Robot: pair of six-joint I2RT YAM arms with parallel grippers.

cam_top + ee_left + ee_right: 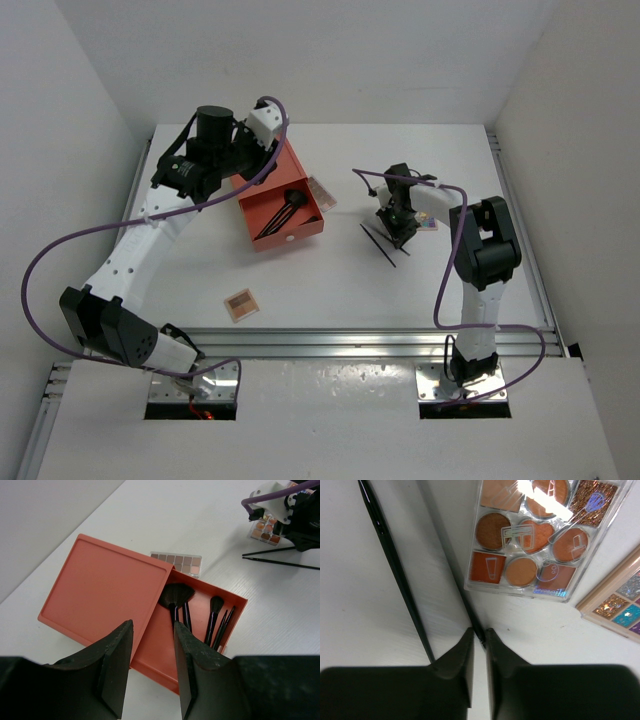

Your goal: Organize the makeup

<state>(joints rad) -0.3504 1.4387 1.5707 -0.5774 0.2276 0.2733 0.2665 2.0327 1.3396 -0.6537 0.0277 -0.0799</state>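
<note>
A thin black stick lies flat on the right side of the worktop, slanting far-left to near-right. One end sits in the narrow gap of the right gripper, whose jaws are closing on it. A second stick lies just left, and a clear palette just right. The open drawer box, already holding a fan brush, is well to the left. The left gripper hovers over it, jaws spread and empty. The right arm is nearer, so the carry probably goes left
</note>
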